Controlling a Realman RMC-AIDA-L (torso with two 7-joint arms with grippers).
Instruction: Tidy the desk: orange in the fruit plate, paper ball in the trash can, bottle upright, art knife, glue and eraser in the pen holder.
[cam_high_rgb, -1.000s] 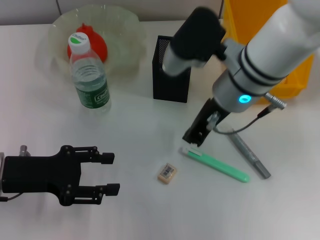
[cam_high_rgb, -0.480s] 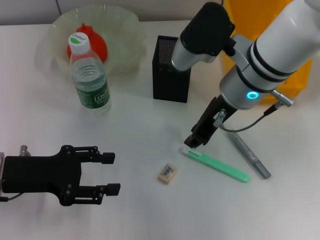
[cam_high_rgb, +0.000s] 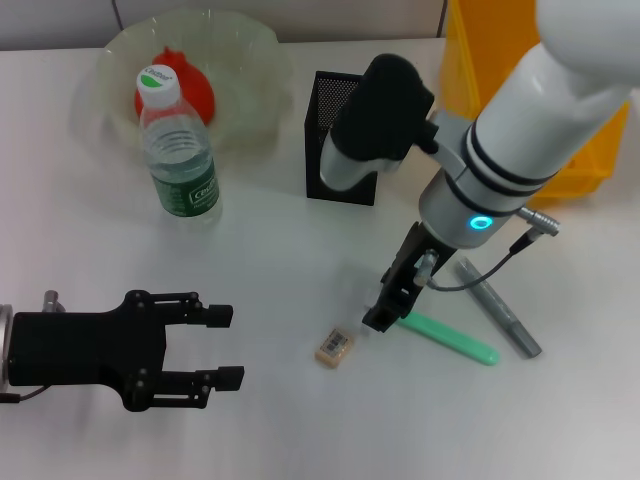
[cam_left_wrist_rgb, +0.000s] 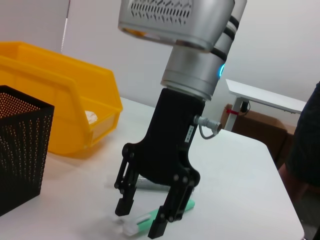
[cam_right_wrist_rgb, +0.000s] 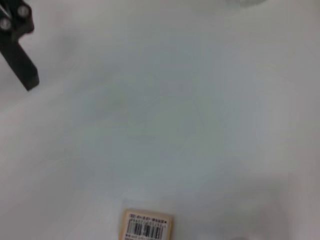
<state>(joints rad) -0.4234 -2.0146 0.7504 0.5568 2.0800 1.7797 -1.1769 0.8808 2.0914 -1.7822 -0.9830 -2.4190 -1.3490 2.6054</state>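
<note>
The step in hand is judged to be the pick-up of the art knife (cam_high_rgb: 447, 338), the green stick lying on the counter (cam_high_rgb: 270, 270). The right gripper (cam_left_wrist_rgb: 144, 216) is held low over the knife's white end, its jaws spread wide and straddling it, nothing yet gripped. The glue (cam_high_rgb: 499, 308), a grey pen-like stick, lies just beyond the knife on the gripper's outer side, and the eraser (cam_high_rgb: 334, 346) lies just beside the gripper on its inner side. The pen holder (cam_high_rgb: 341, 140) stands behind the gripper, further up the counter. Next, a short descent and a closing on the knife would be called for, then a lift toward the holder. The left gripper (cam_high_rgb: 212, 348) is parked well apart, jaws wide, empty.
</note>
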